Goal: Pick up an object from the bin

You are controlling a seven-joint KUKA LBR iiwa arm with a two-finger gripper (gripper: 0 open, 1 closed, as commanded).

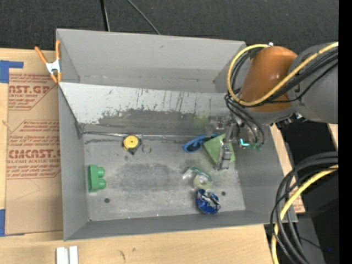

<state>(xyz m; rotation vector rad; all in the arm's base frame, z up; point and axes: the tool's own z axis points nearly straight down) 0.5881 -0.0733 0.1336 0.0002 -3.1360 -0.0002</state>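
My gripper (225, 159) reaches down at the right side of the bin, its fingers lying over a light green wedge-shaped piece (213, 147). Against that wedge's left side lies a blue curved thing (193, 144). Just below the fingertips sits a clear crumpled wrapper with a greenish bit (198, 177). Whether the fingers grip the green wedge is hidden by the gripper itself.
A blue crumpled thing (207, 202) lies near the bin's front right. A yellow round piece (131, 142) sits left of centre, and a green block (96, 178) is at the far left. The arm with its orange cover and cables hangs over the right wall.
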